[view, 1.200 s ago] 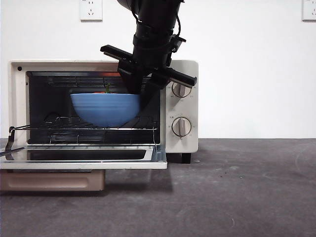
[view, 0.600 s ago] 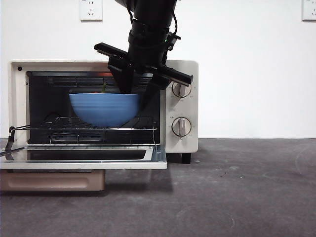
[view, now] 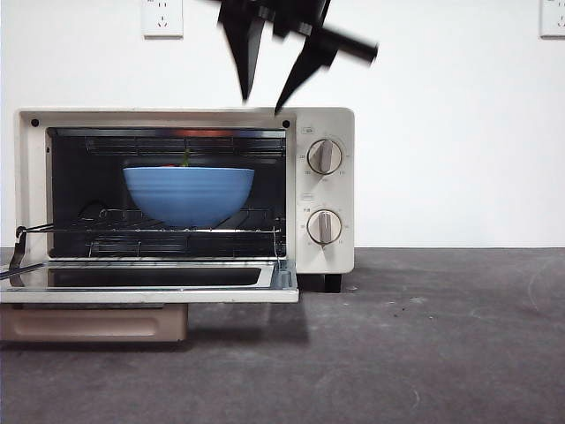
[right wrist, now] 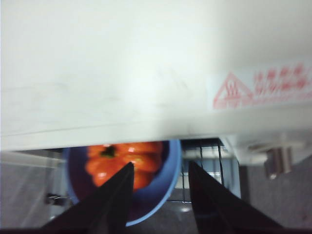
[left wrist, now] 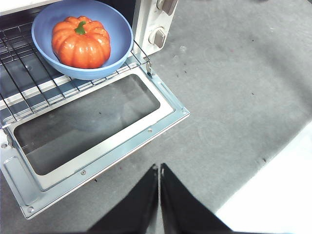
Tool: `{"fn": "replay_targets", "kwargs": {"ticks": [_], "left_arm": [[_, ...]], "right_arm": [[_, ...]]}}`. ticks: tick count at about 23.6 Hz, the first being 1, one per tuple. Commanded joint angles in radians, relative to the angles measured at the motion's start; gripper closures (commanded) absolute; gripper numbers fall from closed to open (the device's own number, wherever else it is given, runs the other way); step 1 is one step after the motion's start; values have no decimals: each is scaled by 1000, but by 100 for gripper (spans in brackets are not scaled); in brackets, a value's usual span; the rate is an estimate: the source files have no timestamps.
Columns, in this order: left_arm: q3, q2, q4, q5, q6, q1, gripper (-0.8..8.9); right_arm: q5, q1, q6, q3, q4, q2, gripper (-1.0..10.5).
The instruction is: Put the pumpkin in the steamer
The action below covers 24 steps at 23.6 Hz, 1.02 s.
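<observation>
The small glossy orange ribbed pumpkin with its green stem sat inside the wide blue ribbed bowl, and the bowl rested on the wire rack within the cream-white boxy steamer, whose glass door lay folded down and open. In the front view we saw only the stem tip above the bowl's rim.

A second earlier the right gripper had been at the bowl's rim inside the cavity; we found it now lifted clear above the steamer's top, jaws spread apart and grasping nothing. From that we judged the placing done and the bowl released.

The left gripper waited well back over the dark grey desk, its jaws pressed together and empty. The open door seemed to be all that remained.
</observation>
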Motion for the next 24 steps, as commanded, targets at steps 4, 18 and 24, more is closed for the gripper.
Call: {"fn": "replay_targets", "kwargs": {"ticks": [4, 18, 24], "left_arm": [[8, 5, 11, 1, 17, -4, 798], [8, 4, 11, 1, 17, -4, 798], [8, 4, 11, 1, 16, -4, 798]], "right_arm": [[-50, 13, -337, 27, -8, -213, 765], [-114, 18, -597, -25, -296, -629, 765], [-139, 18, -599, -250, -275, -821, 765]]}}
